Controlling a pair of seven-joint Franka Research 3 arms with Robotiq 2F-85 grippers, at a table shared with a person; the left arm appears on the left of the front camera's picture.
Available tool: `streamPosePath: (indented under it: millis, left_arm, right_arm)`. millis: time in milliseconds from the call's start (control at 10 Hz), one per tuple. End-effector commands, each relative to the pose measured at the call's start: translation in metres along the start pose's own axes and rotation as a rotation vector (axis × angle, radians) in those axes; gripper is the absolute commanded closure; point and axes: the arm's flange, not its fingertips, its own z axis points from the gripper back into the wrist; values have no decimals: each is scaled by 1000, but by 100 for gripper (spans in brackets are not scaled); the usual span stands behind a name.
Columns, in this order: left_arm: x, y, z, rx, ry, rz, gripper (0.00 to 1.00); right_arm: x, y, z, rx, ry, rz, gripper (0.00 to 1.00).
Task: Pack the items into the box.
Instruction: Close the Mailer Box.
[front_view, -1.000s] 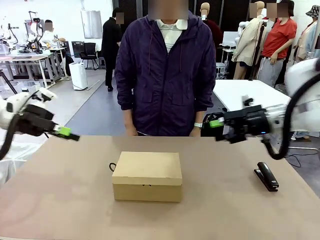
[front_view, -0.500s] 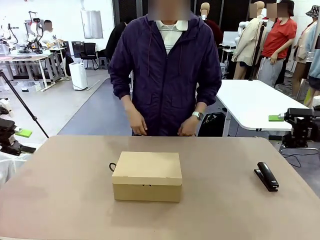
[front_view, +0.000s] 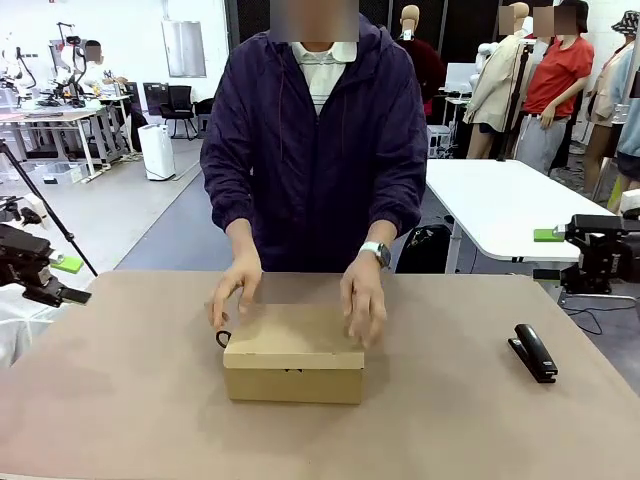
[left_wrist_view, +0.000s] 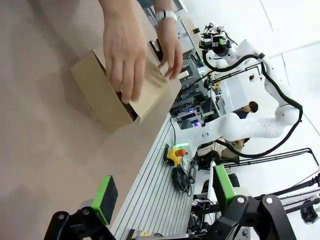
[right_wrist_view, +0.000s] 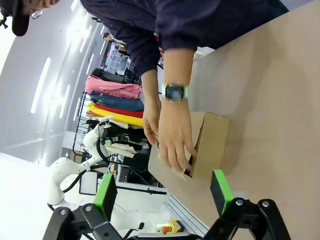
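resting at the centre of the front frame, the box (front_view: 294, 353) sat on the table (front_view: 120, 400) with the person's hands (front_view: 362, 298) on its lid; it looked light, stiff cardboard, best taken by its side walls. a black loop (front_view: 222, 338) poked out at its left edge. the left gripper (front_view: 55, 280) at far left and right gripper (front_view: 560, 238) at far right both stood spread and empty, well apart from the box.
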Motion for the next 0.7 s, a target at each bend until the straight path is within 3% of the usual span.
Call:
streamPosePath:
  millis: [0,600]
  left_arm:
    - [-2,-1,4,4,-9,-21,0]
    - [-2,-1,4,4,-9,-21,0]
  right_arm:
    - [1,3,0,12,-1,5,0]
    - [1,3,0,12,-1,5,0]
